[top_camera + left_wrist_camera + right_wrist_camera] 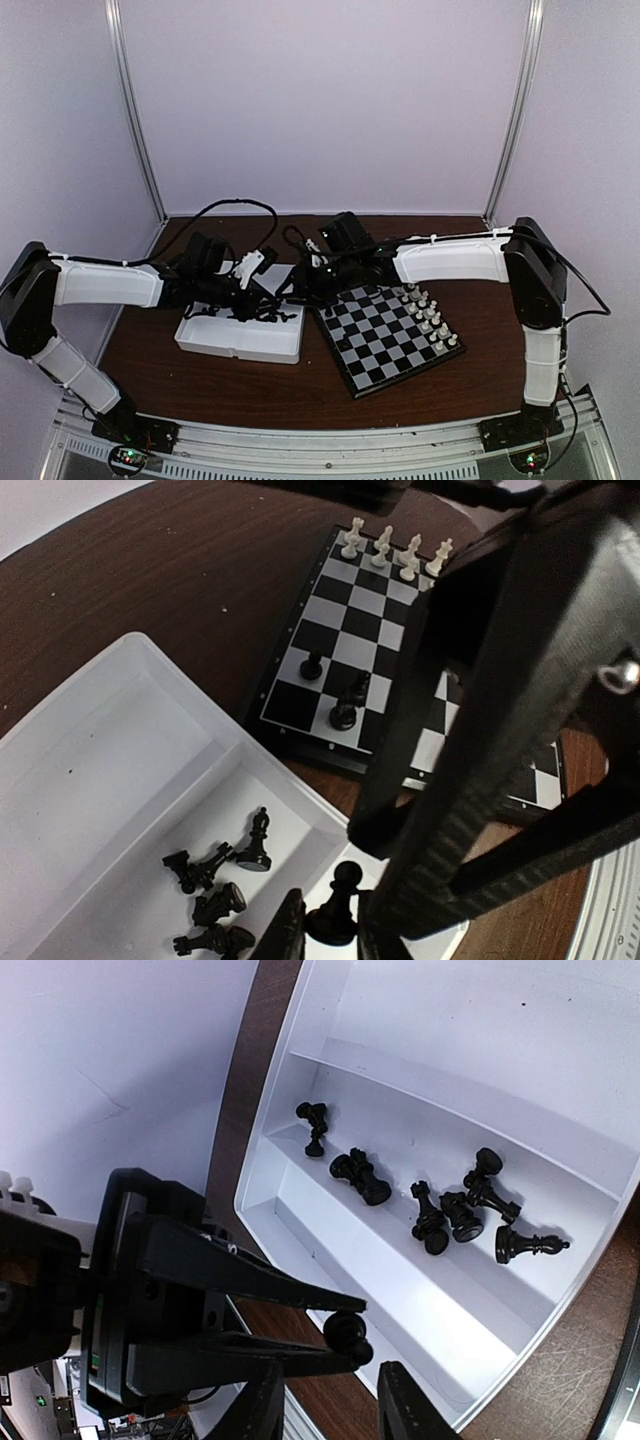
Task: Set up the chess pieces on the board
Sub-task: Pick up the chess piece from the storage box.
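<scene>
My left gripper [328, 928] is shut on a black pawn [335, 908] and holds it over the right end of the white tray [100, 740]. In the right wrist view the same pawn [347, 1336] sits between the left gripper's thin black fingertips [300, 1295]. My right gripper [325, 1412] is open and empty, close beside the pawn, above the tray's edge [262, 1175]. Several black pieces [450, 1210] lie toppled in the tray [215, 875]. The board [385, 340] stands right of the tray, with two black pieces [343, 712] on its far left corner.
White pieces [430, 312] stand in rows along the board's far right side and show in the left wrist view [390, 548]. The tray [240, 340] sits left of the board on the brown table [450, 390]. Both grippers [285, 292] crowd together over the tray's right end.
</scene>
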Controlling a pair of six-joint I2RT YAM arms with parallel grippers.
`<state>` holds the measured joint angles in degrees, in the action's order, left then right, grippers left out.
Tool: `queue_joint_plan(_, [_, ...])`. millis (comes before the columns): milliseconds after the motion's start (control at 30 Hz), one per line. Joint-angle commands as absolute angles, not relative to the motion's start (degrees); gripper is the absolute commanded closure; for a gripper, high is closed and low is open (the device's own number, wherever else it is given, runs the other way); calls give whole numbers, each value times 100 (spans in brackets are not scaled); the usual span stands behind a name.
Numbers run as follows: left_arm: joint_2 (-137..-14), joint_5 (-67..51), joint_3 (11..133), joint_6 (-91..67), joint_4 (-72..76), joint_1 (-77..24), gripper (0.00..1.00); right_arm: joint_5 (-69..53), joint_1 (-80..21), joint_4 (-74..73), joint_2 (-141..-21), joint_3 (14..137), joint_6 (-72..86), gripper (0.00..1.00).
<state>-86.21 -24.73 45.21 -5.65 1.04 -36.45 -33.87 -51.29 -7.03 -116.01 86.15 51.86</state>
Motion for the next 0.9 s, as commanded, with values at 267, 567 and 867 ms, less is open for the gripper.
queue_joint_plan(267, [-8332,-2831,4438,-431,409,-3674,82,-3497,-5027,-447,-11758,8553,5471,70])
queue_joint_plan(567, [-8391,-2640,4447,-439,425,-3675,82,-3694,-5027,-185,-11751,8429,5767,71])
queue_joint_plan(867, [-8394,-2607,4450,-466,463,-3680,82,-3791,-5027,214,-11692,8207,6038,78])
